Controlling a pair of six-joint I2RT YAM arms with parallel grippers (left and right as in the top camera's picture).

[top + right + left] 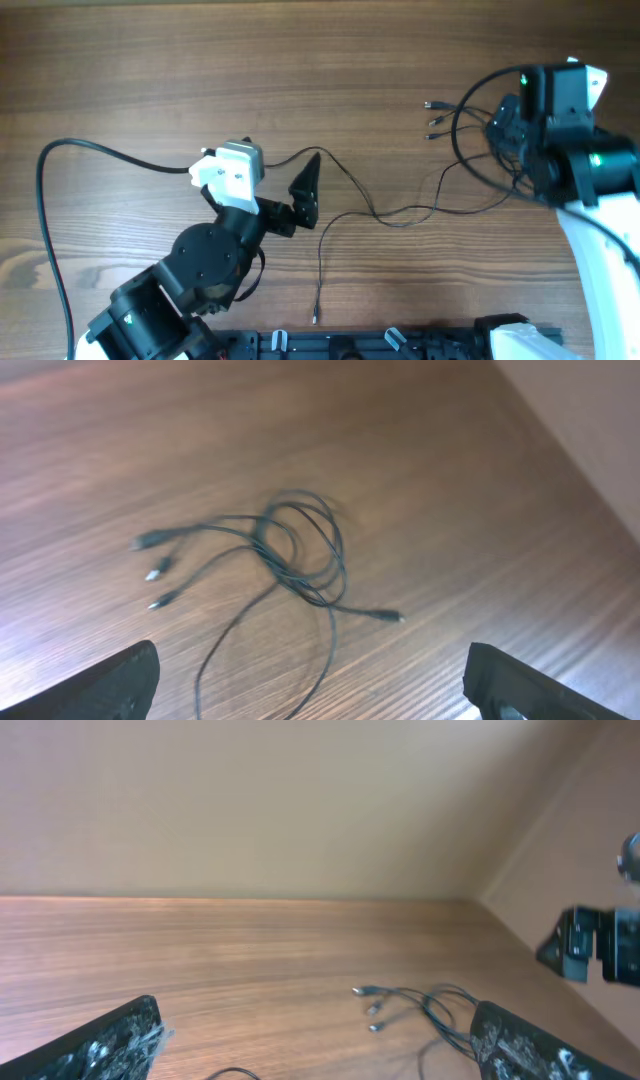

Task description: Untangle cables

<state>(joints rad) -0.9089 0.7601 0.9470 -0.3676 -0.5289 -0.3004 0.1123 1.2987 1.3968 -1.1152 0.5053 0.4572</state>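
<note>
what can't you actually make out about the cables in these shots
- Right wrist: the cables are blurred at the coil, so which strand lies on top is unclear.
- Overhead: the right arm covers part of the loop and its crossings.
- Left wrist: the bottom edge and a finger of the left gripper cut them off.
- Plug types: too small in every view.

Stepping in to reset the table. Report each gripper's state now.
Left gripper: open, holding nothing.
Right gripper: open, holding nothing; cables lie loose below it.
</note>
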